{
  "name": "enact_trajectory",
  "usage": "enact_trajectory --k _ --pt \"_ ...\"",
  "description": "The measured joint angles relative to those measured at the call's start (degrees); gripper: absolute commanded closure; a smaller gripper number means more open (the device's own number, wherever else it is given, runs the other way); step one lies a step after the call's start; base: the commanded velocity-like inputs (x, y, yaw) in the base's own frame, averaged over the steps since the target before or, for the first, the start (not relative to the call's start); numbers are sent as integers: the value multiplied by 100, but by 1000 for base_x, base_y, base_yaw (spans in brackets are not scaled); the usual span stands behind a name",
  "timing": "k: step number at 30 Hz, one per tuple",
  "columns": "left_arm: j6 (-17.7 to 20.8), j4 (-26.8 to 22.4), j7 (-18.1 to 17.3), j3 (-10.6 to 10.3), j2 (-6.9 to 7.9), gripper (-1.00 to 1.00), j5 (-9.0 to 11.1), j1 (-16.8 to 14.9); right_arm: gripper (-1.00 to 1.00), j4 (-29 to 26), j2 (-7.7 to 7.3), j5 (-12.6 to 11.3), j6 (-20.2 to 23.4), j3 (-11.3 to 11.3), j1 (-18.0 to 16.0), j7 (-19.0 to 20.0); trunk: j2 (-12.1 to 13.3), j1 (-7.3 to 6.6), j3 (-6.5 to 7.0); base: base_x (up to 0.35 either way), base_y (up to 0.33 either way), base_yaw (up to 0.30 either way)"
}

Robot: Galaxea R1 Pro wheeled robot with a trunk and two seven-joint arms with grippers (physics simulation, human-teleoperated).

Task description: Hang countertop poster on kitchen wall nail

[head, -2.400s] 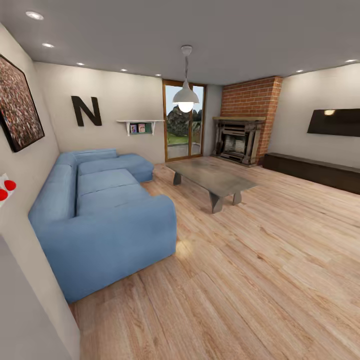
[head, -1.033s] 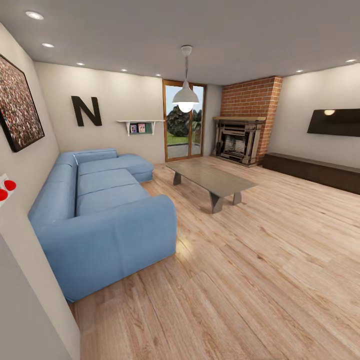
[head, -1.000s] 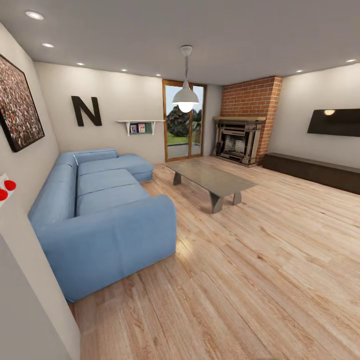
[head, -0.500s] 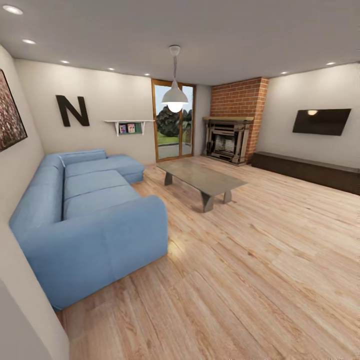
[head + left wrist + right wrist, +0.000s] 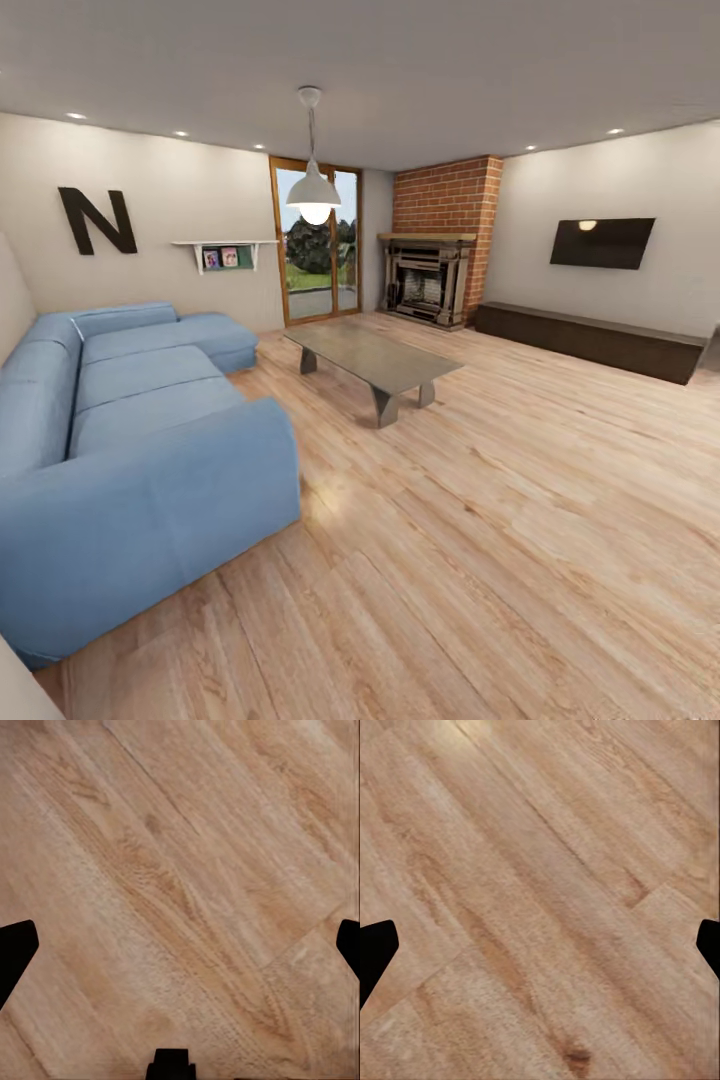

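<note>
Pale oak plank flooring (image 5: 520, 520) runs through a living room, none of the kitchen in sight. At the left, a big light-blue L-shaped fabric sofa (image 5: 130, 440) is cut off by the near-left edge. Along the right wall sits a long low dark wooden cabinet (image 5: 590, 340), its right end in view, with a flat black wall screen (image 5: 602, 242) above it. A red-brick chimney breast with a dark fireplace (image 5: 425, 280) fills the far corner, beside a wood-framed glass door (image 5: 315, 250). A low grey slab coffee table (image 5: 370, 358) stands mid-floor, clear of the sofa. A white pendant lamp (image 5: 314, 190) hangs above it. On the far wall are a black letter N (image 5: 97, 220) and a small white shelf (image 5: 223, 252) holding small items too tiny to read.

Both wrist views look down on the flooring. The left tool (image 5: 180, 952) and the right tool (image 5: 540, 952) are spread wide and released, black fingertips (image 5: 15, 952) (image 5: 375, 952) at opposite edges.
</note>
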Motion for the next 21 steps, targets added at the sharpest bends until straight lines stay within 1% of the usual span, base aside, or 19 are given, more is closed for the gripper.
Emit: enact_trajectory --k 11,21 --pt "0 9 0 0 0 -100 0 0 -100 0 -4 0 0 0 0 0 0 0 0 236 -202 -295" --pt "-1 8 0 6 -1 -100 0 0 -100 1 -8 0 -1 0 0 0 1 2 0 26 -21 -300"
